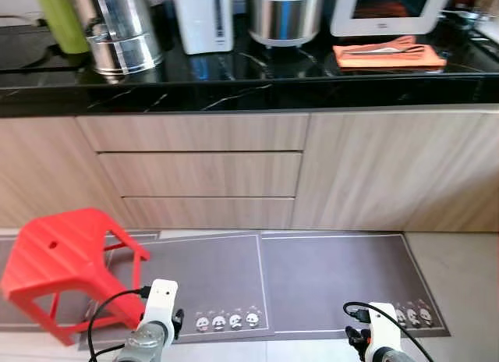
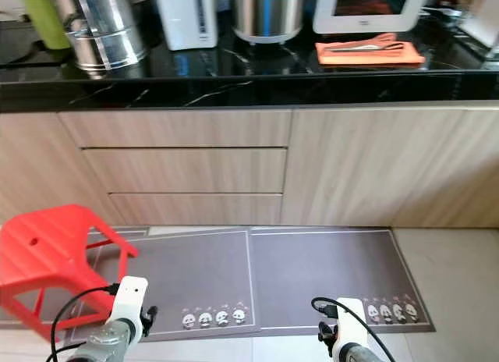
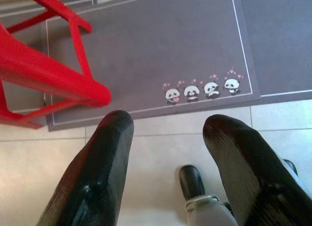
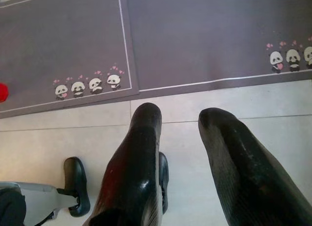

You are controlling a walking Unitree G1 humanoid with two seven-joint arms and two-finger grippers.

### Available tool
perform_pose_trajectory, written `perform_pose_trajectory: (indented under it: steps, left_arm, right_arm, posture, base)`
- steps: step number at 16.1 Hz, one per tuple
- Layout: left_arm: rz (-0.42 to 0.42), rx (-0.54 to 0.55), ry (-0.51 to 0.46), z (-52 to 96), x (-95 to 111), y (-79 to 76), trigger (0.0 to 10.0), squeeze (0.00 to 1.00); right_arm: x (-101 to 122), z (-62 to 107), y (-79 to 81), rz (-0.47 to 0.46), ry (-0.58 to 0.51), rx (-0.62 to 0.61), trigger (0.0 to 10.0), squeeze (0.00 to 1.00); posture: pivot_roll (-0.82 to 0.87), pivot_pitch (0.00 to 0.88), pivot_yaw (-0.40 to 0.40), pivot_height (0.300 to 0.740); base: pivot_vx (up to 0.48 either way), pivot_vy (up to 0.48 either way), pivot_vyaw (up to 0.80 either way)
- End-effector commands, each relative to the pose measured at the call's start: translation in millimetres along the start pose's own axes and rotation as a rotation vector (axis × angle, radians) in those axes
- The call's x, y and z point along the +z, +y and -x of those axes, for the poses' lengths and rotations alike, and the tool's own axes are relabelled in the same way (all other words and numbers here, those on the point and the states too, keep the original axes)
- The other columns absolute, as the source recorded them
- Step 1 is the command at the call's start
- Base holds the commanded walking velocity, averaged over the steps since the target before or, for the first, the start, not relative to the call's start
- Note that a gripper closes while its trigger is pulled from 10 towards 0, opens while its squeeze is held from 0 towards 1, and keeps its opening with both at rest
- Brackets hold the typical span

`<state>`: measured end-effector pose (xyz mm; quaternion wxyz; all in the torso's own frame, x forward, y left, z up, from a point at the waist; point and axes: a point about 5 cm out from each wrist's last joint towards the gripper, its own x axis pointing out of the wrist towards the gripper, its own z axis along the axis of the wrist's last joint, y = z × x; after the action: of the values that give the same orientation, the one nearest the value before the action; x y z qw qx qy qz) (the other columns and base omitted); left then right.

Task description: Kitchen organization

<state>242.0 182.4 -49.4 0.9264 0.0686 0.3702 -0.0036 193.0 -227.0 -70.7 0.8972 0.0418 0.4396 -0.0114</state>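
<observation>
A black marble counter (image 1: 234,85) runs across the far side. On it stand a green bottle (image 1: 61,19), a stacked steel pot (image 1: 121,34), a white water dispenser (image 1: 204,19), a steel rice cooker (image 1: 285,15) and a white oven (image 1: 390,9). An orange cloth (image 1: 388,56) with a utensil on it lies in front of the oven. My left arm (image 1: 158,311) and right arm (image 1: 382,331) hang low over the floor. The left gripper (image 3: 168,126) is open and holds nothing. The right gripper (image 4: 180,114) is open over the tiles, also with nothing in it.
Wooden drawers (image 1: 199,173) and a cabinet door (image 1: 390,171) sit under the counter. A red plastic stool (image 1: 66,264) stands on the floor at my left, close to the left arm. Two grey mats with panda prints (image 1: 312,280) lie along the cabinets on pale tiles.
</observation>
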Motion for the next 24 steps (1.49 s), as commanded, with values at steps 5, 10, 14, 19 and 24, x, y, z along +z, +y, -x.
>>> perform_pose_trajectory:
  steps: [5,10,14,19,24]
  left_arm:
    - [-0.018,0.023,0.032,2.1,-9.6,5.6,10.0,0.0]
    - [-0.042,0.031,0.035,3.0,-12.7,6.0,10.0,0.0]
    - [-0.043,0.025,0.045,3.6,-15.8,4.8,10.0,0.0]
    - [-0.041,0.022,0.058,5.0,-21.3,2.4,10.0,0.0]
    - [-0.043,0.018,0.065,6.8,-27.3,-0.8,10.0,0.0]
  right_arm:
    - [1.8,-0.6,1.1,0.033,0.011,0.014,10.0,0.0]
    - [2.3,-0.4,-0.3,0.05,0.018,0.015,10.0,0.0]
    - [2.1,-0.2,-0.9,0.061,0.022,0.017,10.0,0.0]
    - [1.9,0.2,-2.2,0.073,0.026,0.02,10.0,0.0]
    - [1.2,0.8,-4.0,0.085,0.031,0.018,10.0,0.0]
  posture:
    - [-0.03,0.0,0.068,0.74]
    - [-0.03,0.0,0.057,0.74]
    - [-0.03,0.0,0.053,0.74]
    - [-0.04,0.0,0.047,0.74]
    - [-0.04,0.0,0.039,0.74]
  base:
    - [0.0,-0.096,-0.61]
    - [0.0,-0.139,-0.6]
    - [0.0,0.0,-0.6]
    - [0.0,0.0,-0.6]
    - [0.0,-0.079,-0.6]
